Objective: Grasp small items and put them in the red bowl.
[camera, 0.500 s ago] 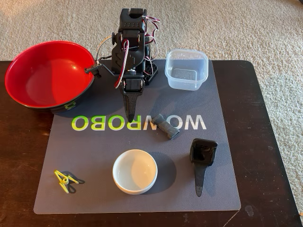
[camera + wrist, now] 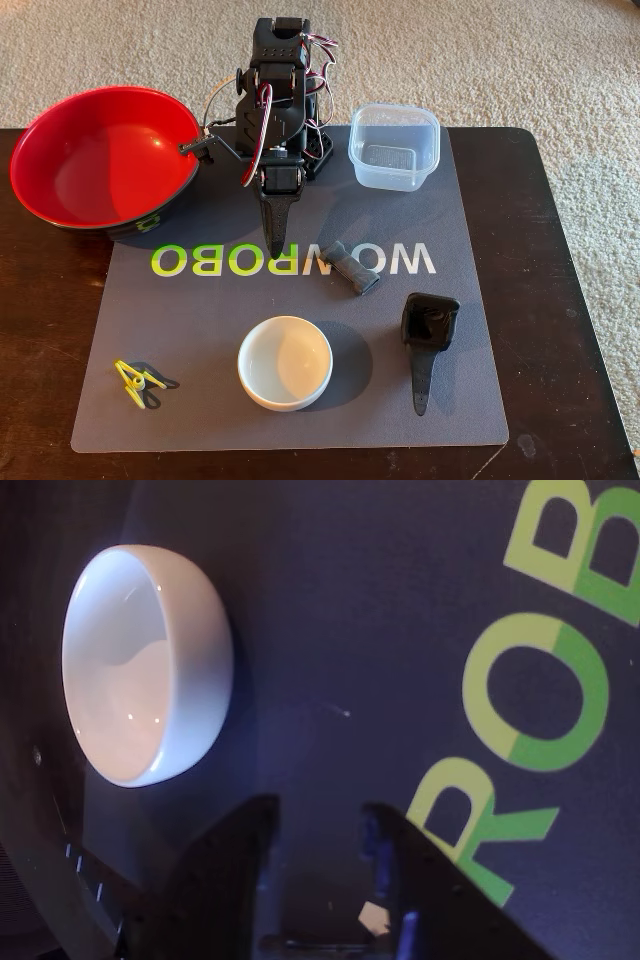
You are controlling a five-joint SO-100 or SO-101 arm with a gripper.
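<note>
Arm folded at the back of the mat, nothing picked yet.

Left to right in the fixed view: the red bowl (image 2: 100, 155) sits empty at the far left of the tabletop (image 2: 560, 300); the yellow-green clip (image 2: 138, 384) lies near the mat's front left corner; the small white bowl (image 2: 285, 362) is front centre, the ribbed cylinder (image 2: 352, 267) beside the lettering, the black scoop (image 2: 428, 340) right of it, the clear container (image 2: 394, 146) at the back. The tool (image 2: 318, 825) hangs empty, its jaws slightly apart. Judging by the wrist view, the white bowl is nearest; open wider, straddle one rim wall, then close.
</note>
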